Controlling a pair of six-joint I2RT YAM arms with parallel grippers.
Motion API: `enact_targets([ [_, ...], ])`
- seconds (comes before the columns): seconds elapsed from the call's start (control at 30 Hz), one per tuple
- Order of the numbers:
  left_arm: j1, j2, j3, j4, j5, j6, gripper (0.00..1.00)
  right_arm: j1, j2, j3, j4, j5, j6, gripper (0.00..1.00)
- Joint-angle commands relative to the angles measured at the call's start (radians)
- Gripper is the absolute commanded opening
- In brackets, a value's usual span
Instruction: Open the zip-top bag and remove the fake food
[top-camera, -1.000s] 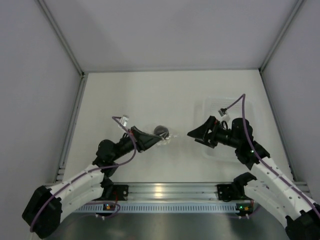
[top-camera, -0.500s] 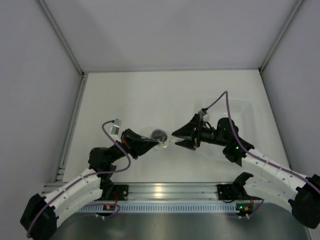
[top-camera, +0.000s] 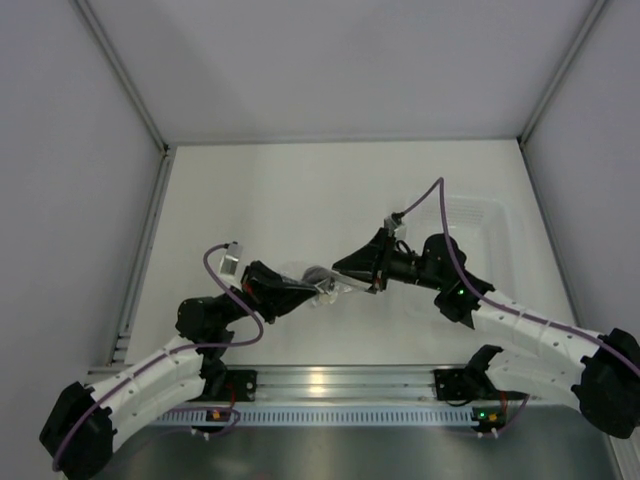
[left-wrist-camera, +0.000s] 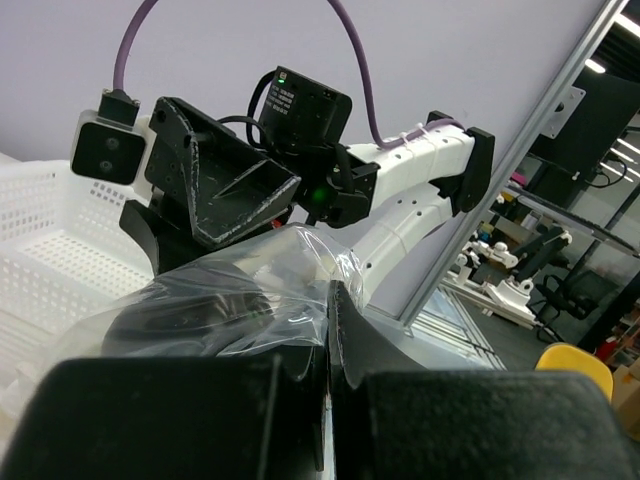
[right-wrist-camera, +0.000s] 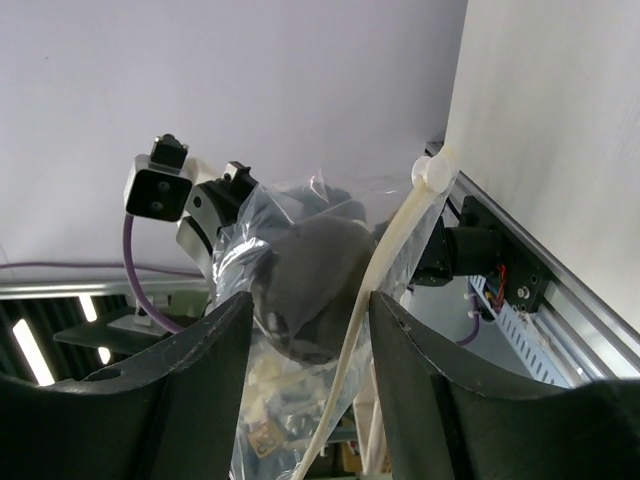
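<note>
Two jaws first: left gripper (left-wrist-camera: 326, 320) is clenched on an edge of the zip-top bag (left-wrist-camera: 250, 290). Right gripper (right-wrist-camera: 308, 320) is about half open and closing, straddling the bag — contact unclear. Fake food (right-wrist-camera: 315, 280) sits inside the bag, mid-frame in the top view, left of the white tub (top-camera: 485, 215). Nothing removed yet — can't tell if the seal is open.

top external: high, looking down | wrist views: close, facing each other | shared: zip-top bag (left-wrist-camera: 290, 268)
</note>
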Motion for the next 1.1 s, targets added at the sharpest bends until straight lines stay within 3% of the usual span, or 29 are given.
enact_targets([
  [0.0, -0.009, 0.001, -0.018, 0.094, 0.017, 0.030, 0.00, 0.020, 0.014, 0.047, 0.123, 0.014, 0.028, 0.51],
  [0.03, -0.008, 0.001, -0.021, 0.094, 0.016, 0.032, 0.00, 0.020, 0.009, 0.050, 0.117, 0.015, 0.022, 0.42],
  [0.1, -0.008, 0.001, -0.024, 0.094, 0.023, 0.035, 0.00, 0.020, 0.002, 0.047, 0.108, 0.023, 0.022, 0.36],
  [0.13, -0.009, 0.004, -0.024, 0.094, 0.025, 0.037, 0.00, 0.020, -0.003, 0.045, 0.107, 0.021, 0.020, 0.28],
  [0.2, -0.009, 0.004, -0.035, 0.094, 0.026, 0.046, 0.00, 0.020, -0.007, 0.045, 0.108, 0.018, 0.022, 0.24],
  [0.23, -0.009, 0.005, -0.036, 0.094, 0.023, 0.050, 0.00, 0.022, -0.009, 0.047, 0.108, 0.015, 0.020, 0.12],
  [0.3, -0.009, 0.004, -0.046, 0.094, 0.017, 0.064, 0.00, 0.022, -0.014, 0.048, 0.093, 0.015, 0.008, 0.01],
  [0.53, -0.009, 0.013, -0.066, 0.054, 0.013, 0.104, 0.00, 0.020, -0.034, 0.090, -0.007, 0.034, -0.102, 0.00],
  [0.63, -0.009, 0.015, -0.072, 0.012, 0.016, 0.130, 0.02, 0.019, -0.034, 0.181, -0.191, 0.092, -0.284, 0.00],
  [0.73, -0.009, 0.009, -0.089, -0.006, 0.005, 0.145, 0.16, 0.019, -0.024, 0.234, -0.313, 0.164, -0.440, 0.00],
  [0.77, -0.009, 0.005, -0.093, -0.011, -0.001, 0.150, 0.26, 0.019, -0.020, 0.242, -0.321, 0.175, -0.499, 0.00],
  [0.9, -0.009, -0.011, -0.107, -0.038, -0.029, 0.171, 0.38, 0.014, 0.029, 0.268, -0.358, 0.210, -0.624, 0.00],
  [1.07, -0.008, -0.024, -0.098, -0.107, -0.066, 0.198, 0.80, 0.013, 0.089, 0.295, -0.352, 0.222, -0.777, 0.00],
])
